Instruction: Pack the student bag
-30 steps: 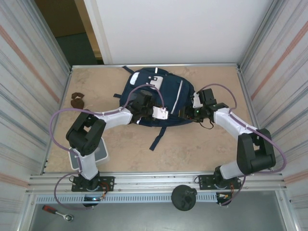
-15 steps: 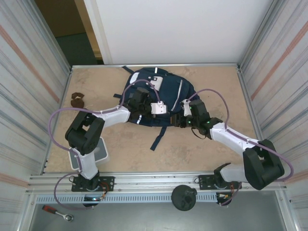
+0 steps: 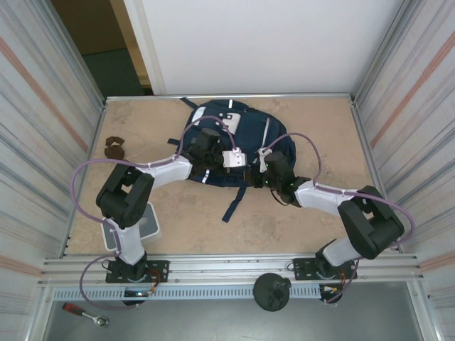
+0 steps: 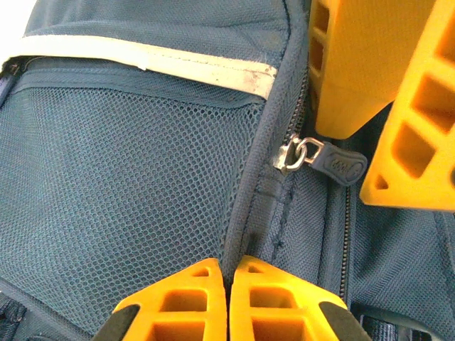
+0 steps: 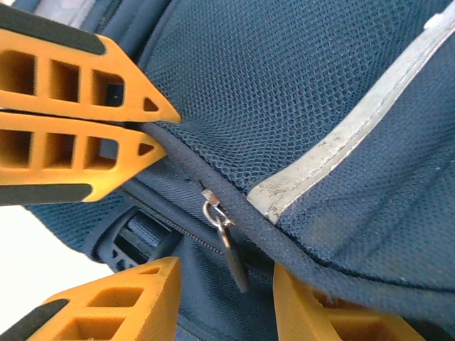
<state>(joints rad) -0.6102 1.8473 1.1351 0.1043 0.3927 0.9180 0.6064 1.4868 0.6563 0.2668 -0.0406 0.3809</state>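
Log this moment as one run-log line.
left pincer: shut on student bag seam | right pincer: open, straddling zipper pull

navy mesh student bag (image 4: 128,177), white stripe (image 4: 142,58)

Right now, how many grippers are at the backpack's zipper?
2. The left gripper is shut on the backpack seam beside the zipper; the right gripper stands open around the zipper pull.

Place: robot test cell in a lab
Walls: striped fabric curtains (image 3: 43,121) on both sides, white board (image 3: 270,42) behind
Bench: tan table (image 3: 213,220), aluminium rail (image 3: 227,264) along its near edge
Machines: left arm (image 3: 126,202) and right arm (image 3: 373,224) bolted to the rail
Tools: ratchet wrench (image 3: 85,314) lying below it
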